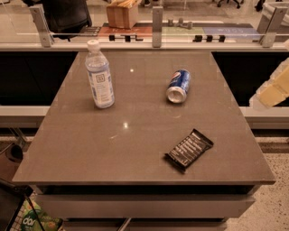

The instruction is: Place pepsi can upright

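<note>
A grey-brown worktop [90,149] fills an office-like room, backed along its far edge by a low glass partition on metal posts [156,25], with a wooden box [122,13] and a dark chair [67,16] beyond it.

The pepsi can [178,85] lies on its side in the far right part of the worktop. One silver end faces the near edge and the round logo faces up. It touches nothing, and bare surface lies all around it. It sits well in from the right edge and clear of the far edge.

A clear water bottle [100,76] with a white cap stands upright towards the far left corner, well apart from the can. A dark-wrapped snack bar [188,150] lies flat and slantwise near the near right corner, between the can and the near edge but apart from both. The left half of the worktop in front of the bottle and the middle strip between bottle and can are open surface.

The robot's gripper [271,92] shows as a pale cream shape off the worktop, beyond its right edge and about level with the can, partly cut off by the picture's border. It holds nothing visible, and it is fully open.

Dark gaps flank the worktop on both sides. Speckled flooring shows at the near right, and a green packet [38,221] sits below the near left corner.
</note>
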### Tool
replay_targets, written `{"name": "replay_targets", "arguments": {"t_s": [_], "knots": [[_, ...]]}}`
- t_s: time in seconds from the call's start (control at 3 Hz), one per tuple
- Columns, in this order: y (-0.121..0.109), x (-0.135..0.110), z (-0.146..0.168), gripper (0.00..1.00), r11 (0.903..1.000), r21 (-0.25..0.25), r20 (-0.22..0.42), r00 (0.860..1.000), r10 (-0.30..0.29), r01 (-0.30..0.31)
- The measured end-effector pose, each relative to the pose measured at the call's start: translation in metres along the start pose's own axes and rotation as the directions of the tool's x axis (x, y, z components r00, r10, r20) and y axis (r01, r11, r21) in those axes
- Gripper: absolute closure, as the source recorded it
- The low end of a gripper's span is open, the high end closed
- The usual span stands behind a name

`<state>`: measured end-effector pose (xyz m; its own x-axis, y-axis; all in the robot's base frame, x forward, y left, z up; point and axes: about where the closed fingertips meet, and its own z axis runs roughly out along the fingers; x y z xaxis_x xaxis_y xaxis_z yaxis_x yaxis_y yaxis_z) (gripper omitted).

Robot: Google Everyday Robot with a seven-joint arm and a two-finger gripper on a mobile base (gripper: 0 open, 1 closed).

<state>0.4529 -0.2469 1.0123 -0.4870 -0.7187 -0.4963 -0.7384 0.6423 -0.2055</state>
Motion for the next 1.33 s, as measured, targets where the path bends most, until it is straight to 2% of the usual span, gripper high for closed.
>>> {"name": "replay_targets", "arguments": {"t_s": [0.33,0.67,1.0,1.33], "knots": [[-0.016,-0.009,-0.003,0.00,0.9897,0.042,0.047,0.990,0.135,-0.137],[-0.030,-0.020,-0.002,0.00,0.9605,0.089,0.034,0.965,0.262,-0.264],[-0.041,-0.026,0.009,0.00,0.9195,0.146,-0.012,0.929,0.371,-0.365],[-0.048,-0.029,0.023,0.00,0.8584,0.202,-0.023,0.874,0.485,-0.471]]}}
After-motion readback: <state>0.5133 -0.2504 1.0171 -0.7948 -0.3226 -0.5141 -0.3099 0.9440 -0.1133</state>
